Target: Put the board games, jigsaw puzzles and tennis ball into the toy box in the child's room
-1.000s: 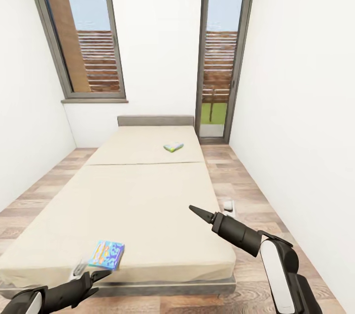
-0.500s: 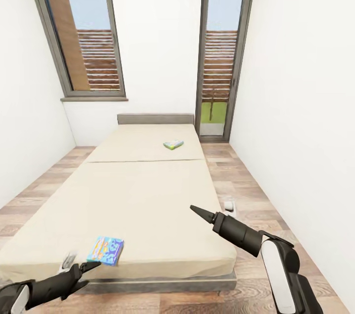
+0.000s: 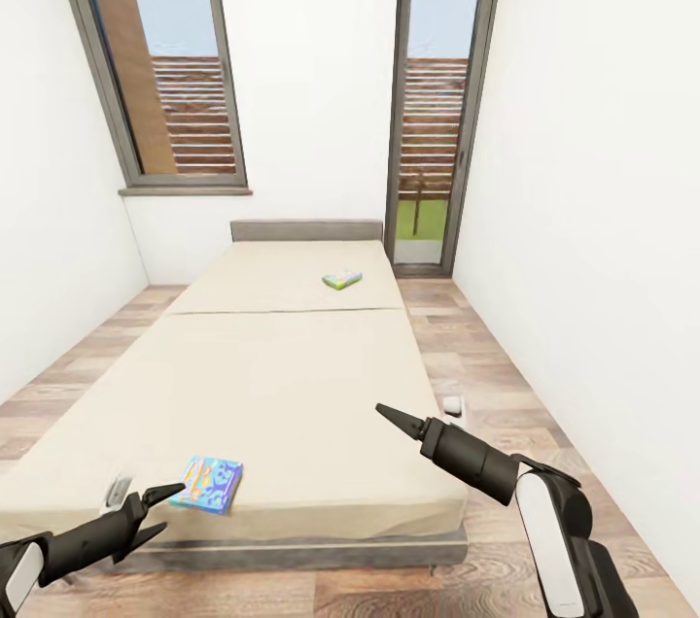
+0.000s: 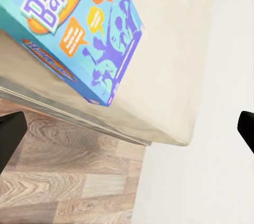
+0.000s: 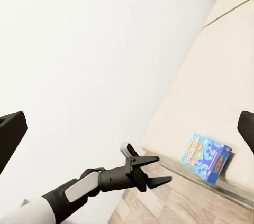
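Progress: early, by my reading. Both bed-borne board games are uncollected. Blue board game (image 3: 208, 484) lies flat near the foot edge of the bed (image 3: 292, 375), toward its left corner; its lid reads "Balder…" in the left wrist view (image 4: 79, 28), where one corner overhangs the mattress edge. Second board game (image 3: 341, 280), pale with a green edge, sits far off near the headboard end, toward the right side. Toy box and the remaining toys: not sighted from here, so nothing can be counted as put away.

Left gripper (image 3: 156, 505): fingers spread, empty, just short of the blue box, beyond the foot edge. Right gripper (image 3: 391, 417): fingers spread wide, empty, held over the bed's right foot corner.

Surface: plain beige mattress cover, smooth, one seam across, grey frame.

Room: narrow, white walls, wood-plank floor (image 3: 486, 375), two tall grey-framed windows (image 3: 160, 64) behind the headboard.
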Controlling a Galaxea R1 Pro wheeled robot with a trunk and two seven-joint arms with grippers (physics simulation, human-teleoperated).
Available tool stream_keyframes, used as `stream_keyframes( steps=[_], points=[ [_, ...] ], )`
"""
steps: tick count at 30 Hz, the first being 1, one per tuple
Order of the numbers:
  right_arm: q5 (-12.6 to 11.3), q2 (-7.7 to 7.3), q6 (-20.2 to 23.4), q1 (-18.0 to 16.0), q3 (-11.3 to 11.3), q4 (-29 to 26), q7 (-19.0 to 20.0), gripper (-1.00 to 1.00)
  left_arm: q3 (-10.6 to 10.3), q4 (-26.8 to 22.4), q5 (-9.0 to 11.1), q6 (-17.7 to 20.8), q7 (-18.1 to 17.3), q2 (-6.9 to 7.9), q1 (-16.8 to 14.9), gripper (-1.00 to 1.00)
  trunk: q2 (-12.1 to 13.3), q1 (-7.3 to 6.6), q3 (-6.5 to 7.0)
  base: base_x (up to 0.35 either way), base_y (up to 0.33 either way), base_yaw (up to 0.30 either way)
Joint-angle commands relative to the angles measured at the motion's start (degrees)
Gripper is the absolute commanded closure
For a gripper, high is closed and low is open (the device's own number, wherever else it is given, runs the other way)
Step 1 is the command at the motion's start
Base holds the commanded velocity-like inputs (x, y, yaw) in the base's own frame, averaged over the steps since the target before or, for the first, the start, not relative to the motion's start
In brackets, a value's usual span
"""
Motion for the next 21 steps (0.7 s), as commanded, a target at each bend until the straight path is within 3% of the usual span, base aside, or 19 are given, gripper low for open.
stream_keyframes(
  steps=[1, 21],
  points=[
    [0.1, 0.08, 0.3, 0.0, -0.1, 0.0, 0.3, -1.00, 0.2, 0.0, 0.1, 0.4, -0.1, 0.00, -0.1, -1.00, -0.4, 0.22, -0.24, 0.000, 0.000, 0.000],
    [0.1, 0.13, 0.2, 0.0, -0.1, 0.0, 0.3, -1.00, 0.3, 0.1, 0.2, 1.0, -0.1, 0.64, -0.1, -1.00, -8.5, 4.61, -3.83, 0.000, 0.000, 0.000]
  ],
)
